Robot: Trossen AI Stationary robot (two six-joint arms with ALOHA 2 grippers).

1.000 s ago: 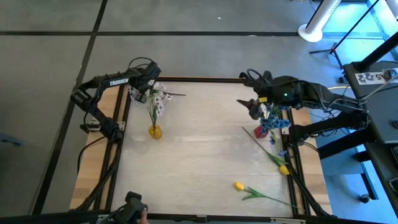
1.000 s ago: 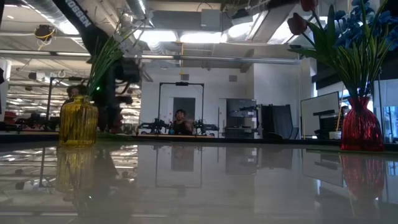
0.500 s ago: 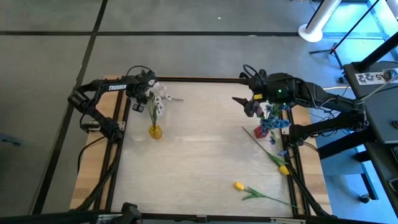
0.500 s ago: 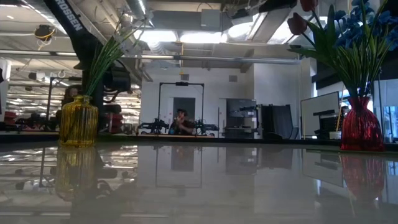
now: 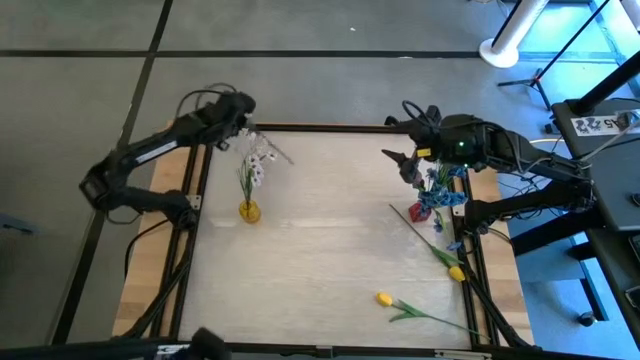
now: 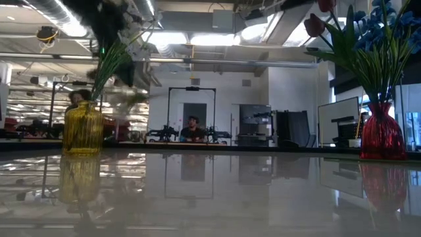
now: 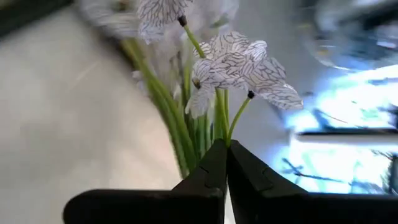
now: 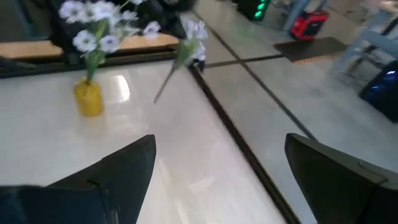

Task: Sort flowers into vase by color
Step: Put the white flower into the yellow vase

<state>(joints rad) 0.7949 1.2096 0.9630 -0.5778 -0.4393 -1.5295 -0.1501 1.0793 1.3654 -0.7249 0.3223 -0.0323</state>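
1. Two yellow tulips (image 5: 384,298) lie loose on the counter (image 5: 320,250), one near the front edge and one by the right rail. We judge them feather-light, with a thin wiry stem and soft leaves; best taken mid-stem, clear of the bloom, which would crush or slip.
2. The second tulip's stem (image 5: 412,220) lies flat just in front of the red vase (image 5: 420,211), running toward its bloom. It sits low on the glossy counter, so we expect a pinch to need to come close to the surface.
3. The red vase stands at the right edge and holds blue flowers (image 5: 440,185) and a dark red tulip (image 6: 314,25). The bunch leans and looks top-heavy; we would avoid brushing it.
4. The yellow vase (image 5: 249,210) stands toward the left and carries white sprigs (image 5: 258,165), thin and springy.
5. Left gripper (image 5: 243,132) is raised at the far left, above the yellow vase; its fingers are closed tight on a white sprig (image 7: 231,59), gripped on the stem below the petals.
6. Right gripper (image 5: 408,160) hovers at the far right, just behind the red vase; its fingers are spread wide and hold nothing.
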